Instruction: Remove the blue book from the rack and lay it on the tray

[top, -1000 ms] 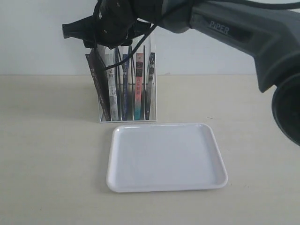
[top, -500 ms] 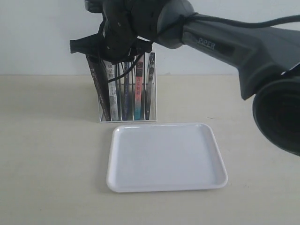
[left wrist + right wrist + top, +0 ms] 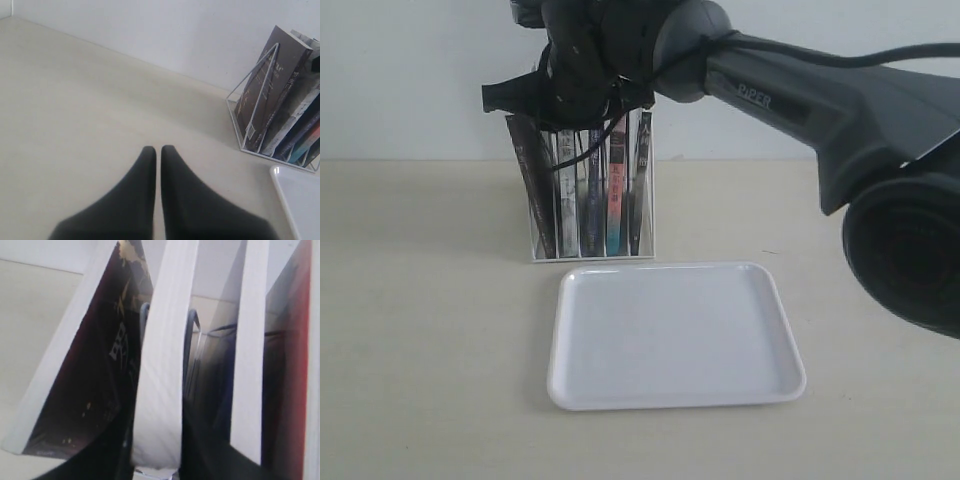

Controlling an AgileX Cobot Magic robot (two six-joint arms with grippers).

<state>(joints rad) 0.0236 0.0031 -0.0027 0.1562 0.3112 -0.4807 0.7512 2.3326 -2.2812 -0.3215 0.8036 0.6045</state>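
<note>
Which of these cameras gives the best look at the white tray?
The exterior view: the whole tray lies in it, in front of the rack. The left wrist view catches only one corner at the picture's edge. The right wrist view shows none of it.

count from where i stand: rack [image 3: 592, 257] x1, tray [image 3: 675, 335] x1, table [image 3: 420, 330] x1. books in the rack: 5 spines i can tell apart.
- black-spined book [image 3: 534, 190] x1, leaning at the left end
- pale grey-spined book [image 3: 563, 200] x1
- blue book [image 3: 590, 205] x1
- pink-and-teal-spined book [image 3: 617, 210] x1
- dark-spined book [image 3: 640, 180] x1, at the right end

book tops are partly hidden, so 5 is a minimum. grippers: 2, the left gripper [image 3: 158, 150] and the right gripper [image 3: 582, 112]. arm [image 3: 800, 95] in the wide view: 1.
</note>
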